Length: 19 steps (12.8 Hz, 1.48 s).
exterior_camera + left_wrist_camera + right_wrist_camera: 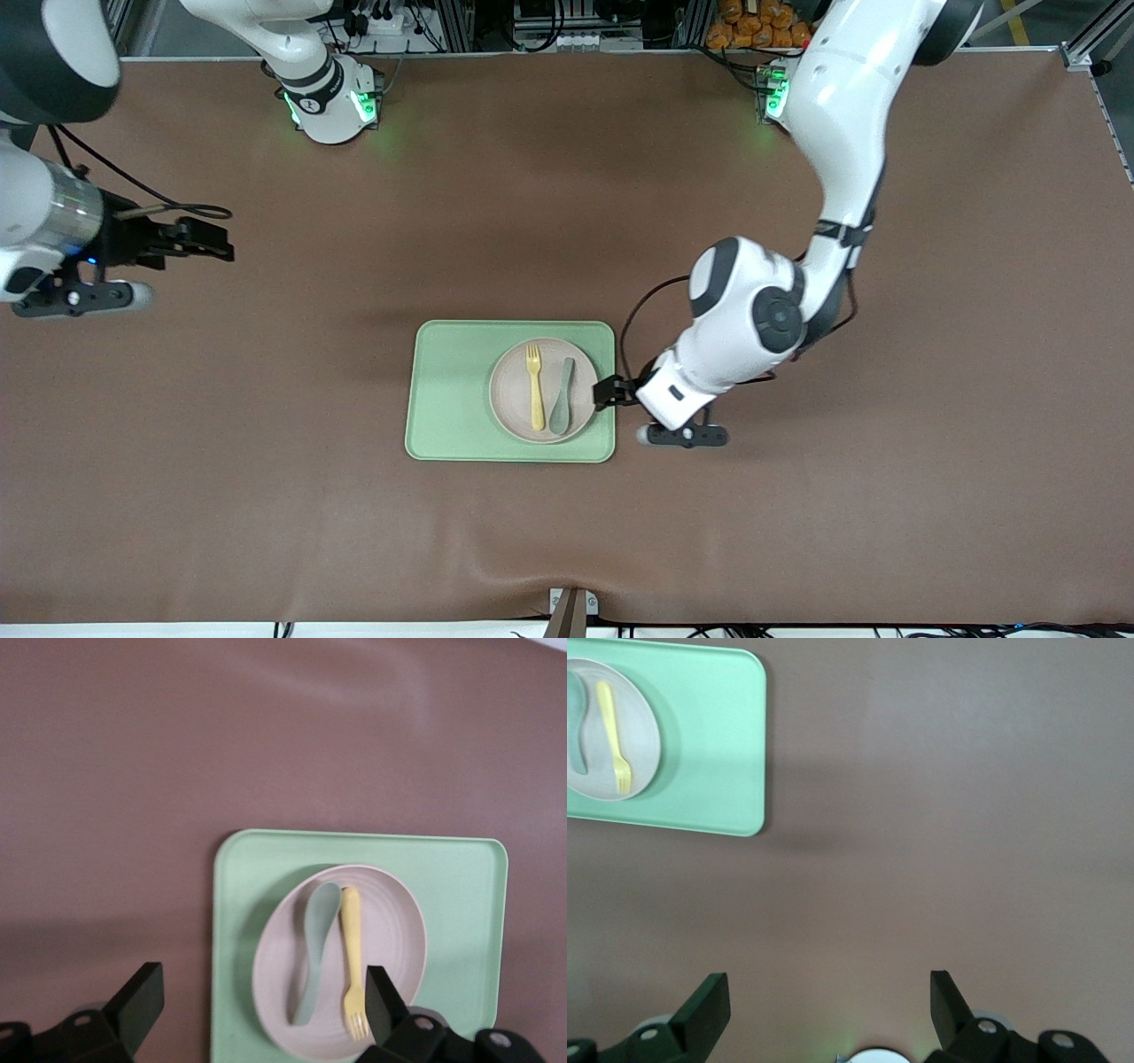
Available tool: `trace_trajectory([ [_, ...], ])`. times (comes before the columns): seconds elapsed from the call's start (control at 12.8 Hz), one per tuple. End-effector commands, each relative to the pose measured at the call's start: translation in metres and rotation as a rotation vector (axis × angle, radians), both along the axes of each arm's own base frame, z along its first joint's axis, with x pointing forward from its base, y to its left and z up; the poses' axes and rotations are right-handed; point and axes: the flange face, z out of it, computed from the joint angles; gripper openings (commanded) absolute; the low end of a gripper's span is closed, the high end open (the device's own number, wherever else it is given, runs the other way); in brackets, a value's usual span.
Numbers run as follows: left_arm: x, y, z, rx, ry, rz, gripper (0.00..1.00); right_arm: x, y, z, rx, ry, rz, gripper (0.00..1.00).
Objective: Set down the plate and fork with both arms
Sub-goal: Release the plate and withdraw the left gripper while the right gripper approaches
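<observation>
The pale beige-pink plate (pixel 509 394) sits in the light-green tray (pixel 447 390), toward the tray's left-arm end. The yellow fork (pixel 534 386) lies on the plate beside a grey-green spoon (pixel 562 397). My left gripper (pixel 608 392) is open and empty, well above the tray's edge at the left arm's end, beside the plate. In the left wrist view one of its fingers overlaps the plate (pixel 394 930) and the other is over bare mat. My right gripper (pixel 213 241) is open and empty, moving over bare table at the right arm's end.
The right wrist view shows the tray (pixel 709 753) with the plate (pixel 645 740) and fork (pixel 611 731) at a distance, and brown mat under the right gripper (pixel 828 985). The brown mat (pixel 797 532) covers the table around the tray.
</observation>
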Motion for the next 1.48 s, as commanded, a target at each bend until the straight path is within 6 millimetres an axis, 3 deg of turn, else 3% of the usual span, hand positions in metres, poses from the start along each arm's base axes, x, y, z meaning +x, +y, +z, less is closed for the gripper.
trace_trajectory([
  [0.0,-0.005,0.037,0.055,0.076,0.012,0.000,1.00,0.016,0.036,-0.008,0.010,-0.042,0.022,1.00],
  [0.08,0.000,0.065,0.080,0.088,0.012,0.019,1.00,0.022,0.046,-0.019,0.008,-0.047,0.018,1.00],
  [0.31,-0.001,0.147,0.137,0.110,0.073,0.067,1.00,0.040,0.108,-0.063,0.001,-0.074,-0.026,1.00],
  [0.55,-0.015,0.203,0.172,0.187,0.127,0.088,1.00,0.048,0.174,-0.108,0.008,-0.119,-0.040,1.00],
  [0.78,-0.027,0.241,0.200,0.281,0.117,0.041,1.00,0.051,0.223,-0.151,0.021,-0.151,-0.001,1.00],
  [1.01,-0.034,0.297,0.226,0.388,0.086,-0.008,1.00,0.051,0.264,-0.187,0.034,-0.176,-0.018,1.00],
  [1.17,-0.043,0.316,0.245,0.409,0.072,-0.016,1.00,0.047,0.286,-0.219,0.035,-0.179,0.008,0.95],
  [1.4,-0.067,0.329,0.267,0.419,0.114,-0.007,1.00,0.047,0.313,-0.256,0.067,-0.241,0.025,0.84],
])
